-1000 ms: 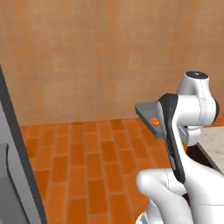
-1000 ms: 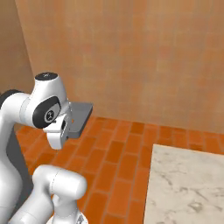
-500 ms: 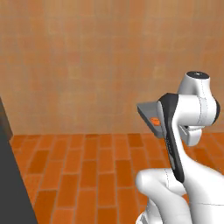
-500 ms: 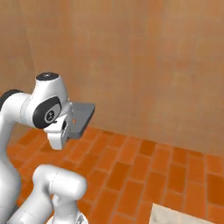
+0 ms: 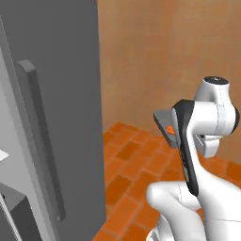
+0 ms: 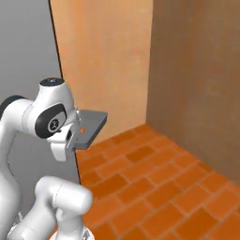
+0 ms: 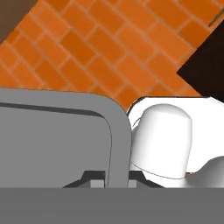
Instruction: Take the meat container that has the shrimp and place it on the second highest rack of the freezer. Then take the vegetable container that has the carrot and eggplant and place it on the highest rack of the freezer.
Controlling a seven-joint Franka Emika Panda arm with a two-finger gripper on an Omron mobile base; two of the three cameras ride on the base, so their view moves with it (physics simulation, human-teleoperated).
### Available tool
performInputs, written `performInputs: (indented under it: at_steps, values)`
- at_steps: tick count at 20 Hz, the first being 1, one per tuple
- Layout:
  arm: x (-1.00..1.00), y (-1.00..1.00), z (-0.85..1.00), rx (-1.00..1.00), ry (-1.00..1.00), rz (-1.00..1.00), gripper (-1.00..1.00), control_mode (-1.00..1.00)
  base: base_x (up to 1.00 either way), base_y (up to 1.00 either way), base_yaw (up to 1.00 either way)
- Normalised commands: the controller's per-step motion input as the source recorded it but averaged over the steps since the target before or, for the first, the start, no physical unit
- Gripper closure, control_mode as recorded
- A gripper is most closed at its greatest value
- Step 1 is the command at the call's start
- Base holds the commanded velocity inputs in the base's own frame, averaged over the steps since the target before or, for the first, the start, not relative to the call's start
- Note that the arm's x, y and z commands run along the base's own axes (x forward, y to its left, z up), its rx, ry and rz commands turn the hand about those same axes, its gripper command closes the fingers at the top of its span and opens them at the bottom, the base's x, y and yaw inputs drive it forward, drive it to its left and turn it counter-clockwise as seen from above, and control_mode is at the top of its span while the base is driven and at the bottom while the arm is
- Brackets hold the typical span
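The gripper (image 6: 74, 137) is clamped on the rim of a flat grey rectangular tray (image 6: 91, 125), carried level above the orange brick floor (image 6: 154, 178). A small orange-red lump (image 5: 170, 131), probably the shrimp, lies inside. The tall grey freezer door (image 5: 56, 117) stands just beside it.

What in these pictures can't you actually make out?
- Gripper: in both base views the arm's own links cover it, so its fingers and hold on the grey tray are hidden.
- Shrimp: just a tiny orange speck in the right base view, too small to identify.
- Freezer: its grey door fills the left base view's left side; shelves hidden.
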Motion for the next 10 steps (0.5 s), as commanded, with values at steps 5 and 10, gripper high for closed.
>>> performInputs:
  at_steps: [5, 10]
  values:
    - [0.0, 0.0, 0.0, 0.0, 0.0, 0.0, 1.0, 1.0, 0.0, 0.0, 1.0]
    - [0.0, 0.0, 0.0, 0.0, 0.0, 0.0, 1.0, 1.0, 0.01, 0.0, 1.0]
